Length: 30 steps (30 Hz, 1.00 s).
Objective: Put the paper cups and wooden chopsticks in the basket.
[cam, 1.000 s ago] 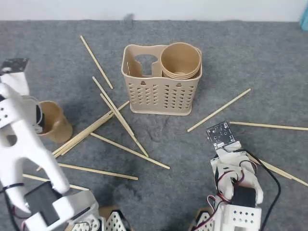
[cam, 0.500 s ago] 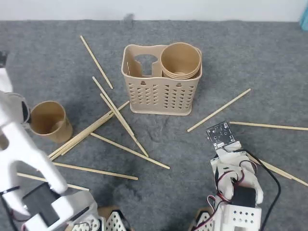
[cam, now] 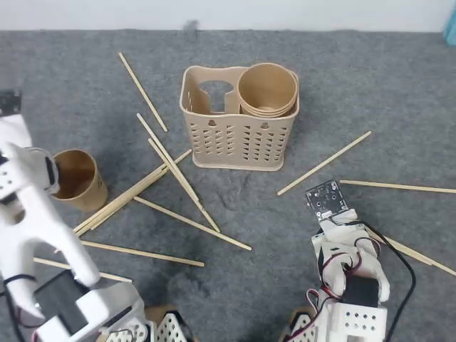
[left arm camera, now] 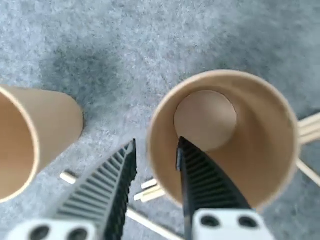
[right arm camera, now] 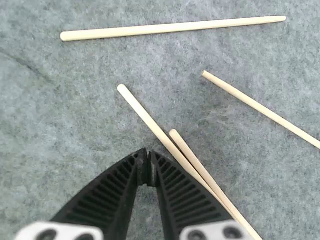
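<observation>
A brown paper cup [left arm camera: 215, 135] stands upright on the grey mat; in the high view it [cam: 77, 179] is at the far left. My left gripper [left arm camera: 156, 142] is open and straddles the cup's rim, one finger inside and one outside. A second paper cup [left arm camera: 30, 135] stands close beside it. The tan basket [cam: 235, 139] sits at the back centre with stacked cups [cam: 267, 89] in one compartment. Several wooden chopsticks [cam: 171, 167] lie scattered on the mat. My right gripper [right arm camera: 148, 151] is shut and empty, just above the mat beside a pair of chopsticks [right arm camera: 170, 140].
The left arm [cam: 32, 214] rises along the table's left side. The right arm [cam: 345, 260] is at the front right. More chopsticks [cam: 324, 162] lie right of the basket. The basket's other compartment [cam: 214, 96] holds nothing.
The left arm swung out to the left, away from the cup, then came back toward it. The cup, the basket and the right arm stayed put.
</observation>
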Tool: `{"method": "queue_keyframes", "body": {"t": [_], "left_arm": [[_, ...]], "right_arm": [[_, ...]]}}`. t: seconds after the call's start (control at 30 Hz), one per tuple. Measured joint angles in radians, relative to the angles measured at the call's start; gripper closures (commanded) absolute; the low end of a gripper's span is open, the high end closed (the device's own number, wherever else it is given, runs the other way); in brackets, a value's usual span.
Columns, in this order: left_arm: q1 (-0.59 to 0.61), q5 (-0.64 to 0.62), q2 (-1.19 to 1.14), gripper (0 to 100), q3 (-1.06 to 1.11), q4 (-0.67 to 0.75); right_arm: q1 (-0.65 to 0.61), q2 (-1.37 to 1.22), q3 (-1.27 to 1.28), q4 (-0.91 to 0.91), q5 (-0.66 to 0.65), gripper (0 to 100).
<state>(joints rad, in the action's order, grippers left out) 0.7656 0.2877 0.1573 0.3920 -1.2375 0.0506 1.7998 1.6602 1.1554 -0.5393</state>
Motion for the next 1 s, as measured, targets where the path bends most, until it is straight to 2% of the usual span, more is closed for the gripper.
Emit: {"method": "queue_keyframes", "body": {"t": [0.1,0.23,0.33,0.53,0.9,1.0], "left_arm": [[-0.018,-0.003,0.000,89,0.057,0.060],[-0.032,-0.095,0.000,100,0.063,0.077],[-0.035,-0.170,0.000,99,0.063,0.077],[-0.041,-0.195,0.000,99,0.037,0.068],[-0.043,-0.500,0.000,99,-0.318,-0.230],[-0.072,-0.548,0.000,99,-0.419,-0.313]], "right_arm": [[0.000,0.000,0.000,0.000,0.000,99.1],[0.000,0.000,0.000,0.000,0.000,99.1],[0.000,0.000,0.000,0.000,0.000,99.1],[0.000,0.000,0.000,0.000,0.000,99.1],[0.000,0.000,0.000,0.000,0.000,99.1],[0.000,0.000,0.000,0.000,0.000,99.1]]}}
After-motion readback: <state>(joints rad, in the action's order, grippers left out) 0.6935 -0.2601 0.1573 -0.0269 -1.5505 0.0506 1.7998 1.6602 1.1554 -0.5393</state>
